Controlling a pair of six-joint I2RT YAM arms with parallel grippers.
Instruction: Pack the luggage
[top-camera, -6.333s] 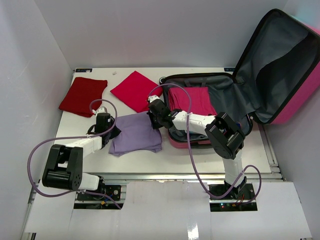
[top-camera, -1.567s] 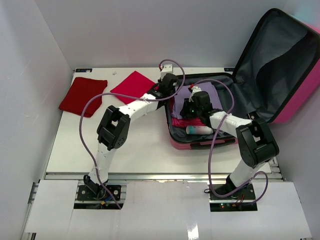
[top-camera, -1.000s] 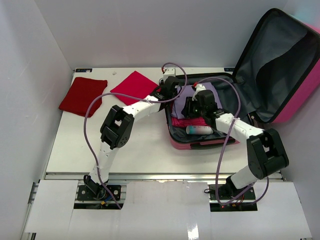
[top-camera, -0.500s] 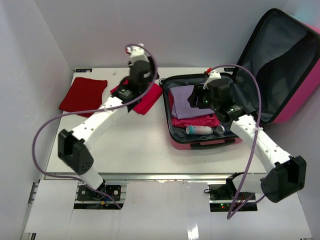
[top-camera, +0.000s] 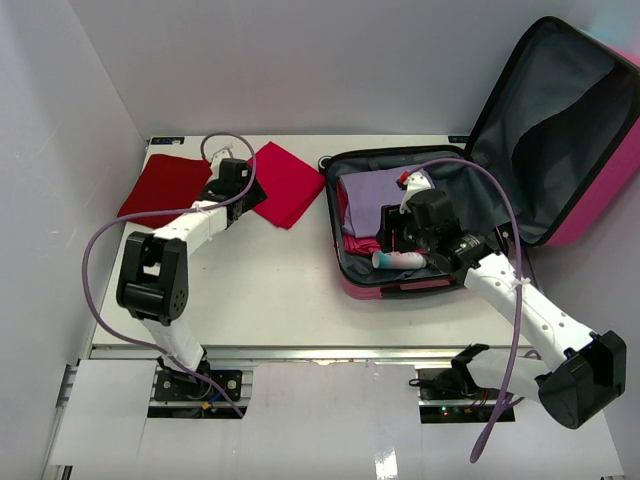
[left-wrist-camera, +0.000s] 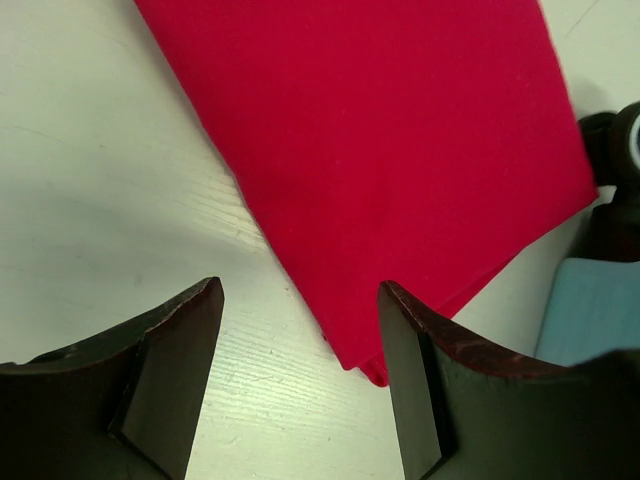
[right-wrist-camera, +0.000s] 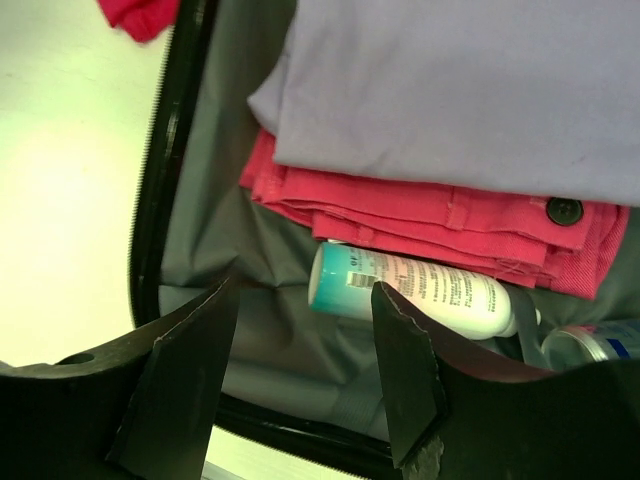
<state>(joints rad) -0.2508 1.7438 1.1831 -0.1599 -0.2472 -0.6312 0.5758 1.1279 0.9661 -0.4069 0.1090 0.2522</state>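
The luggage (top-camera: 560, 120) lies open at the right, its lid propped up and its grey lining (right-wrist-camera: 270, 340) showing. Inside it a purple cloth (top-camera: 372, 198) lies folded on a pink garment (right-wrist-camera: 430, 215), with a white and teal bottle (top-camera: 400, 260) in front of them. My right gripper (top-camera: 392, 235) hovers open over that bottle (right-wrist-camera: 420, 290), holding nothing. My left gripper (top-camera: 248, 193) stands open low over the table at the near edge of a bright red cloth (top-camera: 288, 183). In the left wrist view the corner of the red cloth (left-wrist-camera: 400, 150) lies just ahead of the empty fingers (left-wrist-camera: 175, 370).
A dark red cloth (top-camera: 165, 188) lies folded at the table's far left. One of the luggage's black wheels (left-wrist-camera: 620, 150) and its pink shell (left-wrist-camera: 590, 310) stand right of the red cloth. White walls close in the table on three sides.
Both grippers have opened wider. The left arm came up from near the purple cloth to the red cloth's left edge. The right gripper moved up and right over the luggage, leaving the purple cloth inside.
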